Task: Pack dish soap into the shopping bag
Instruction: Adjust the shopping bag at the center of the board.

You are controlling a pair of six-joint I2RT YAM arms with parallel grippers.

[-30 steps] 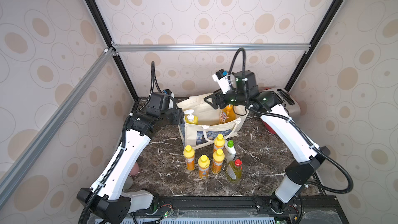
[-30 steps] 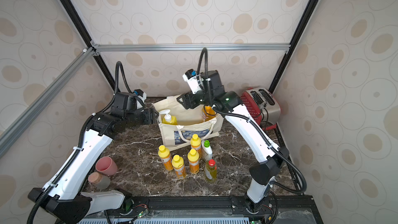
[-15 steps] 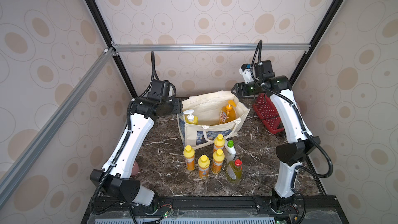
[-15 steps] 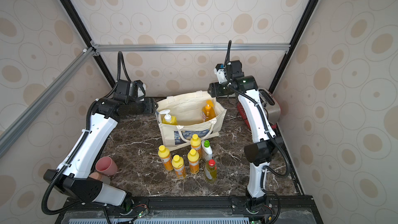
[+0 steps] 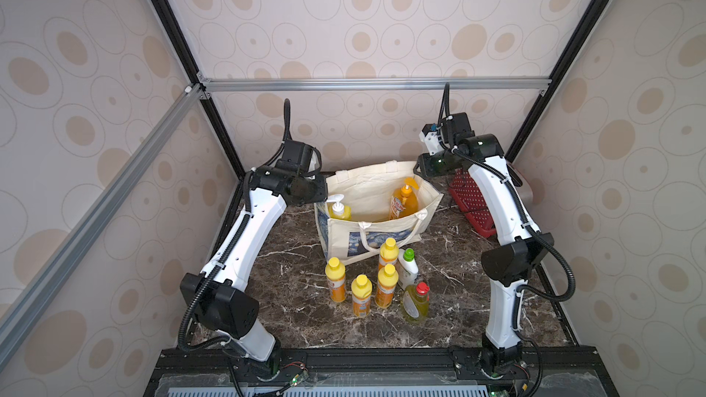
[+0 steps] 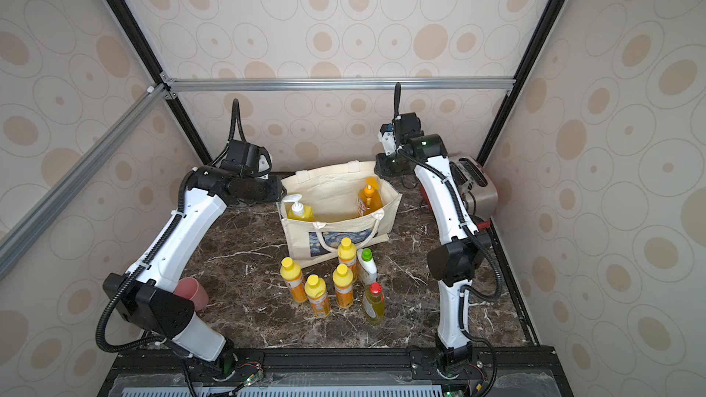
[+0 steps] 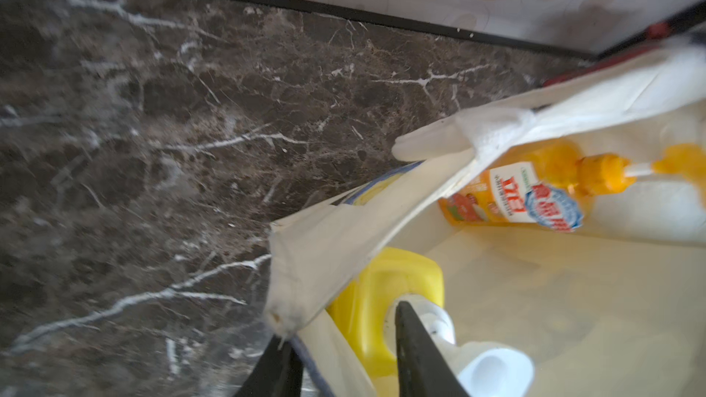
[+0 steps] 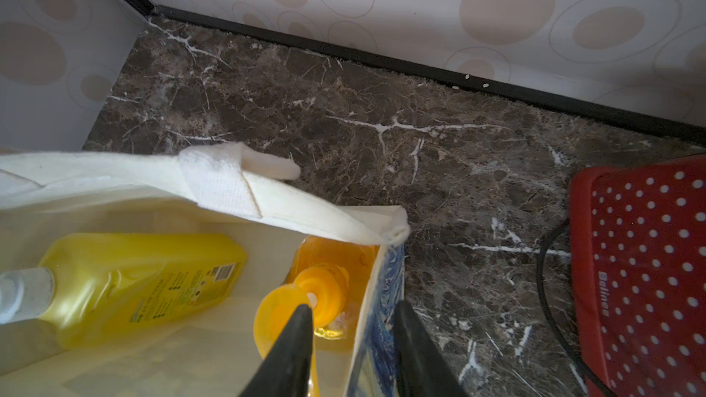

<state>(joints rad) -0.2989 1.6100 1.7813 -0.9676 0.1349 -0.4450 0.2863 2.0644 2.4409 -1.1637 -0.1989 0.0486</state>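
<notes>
Our left claw (image 7: 340,320) and right claw (image 8: 352,303), both a little open, straddle the soft shopping bag (image 5: 366,189) rim; smooth marble table (image 5: 290,261) lies behind.

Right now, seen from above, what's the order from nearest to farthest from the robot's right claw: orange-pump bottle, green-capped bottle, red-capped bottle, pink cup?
From the right gripper, in a top view:
1. Orange-pump bottle, inside the bag, beside it.
2. Green-capped bottle, in front of the bag.
3. Red-capped bottle, further forward.
4. Pink cup, far off, opposite side.
</notes>
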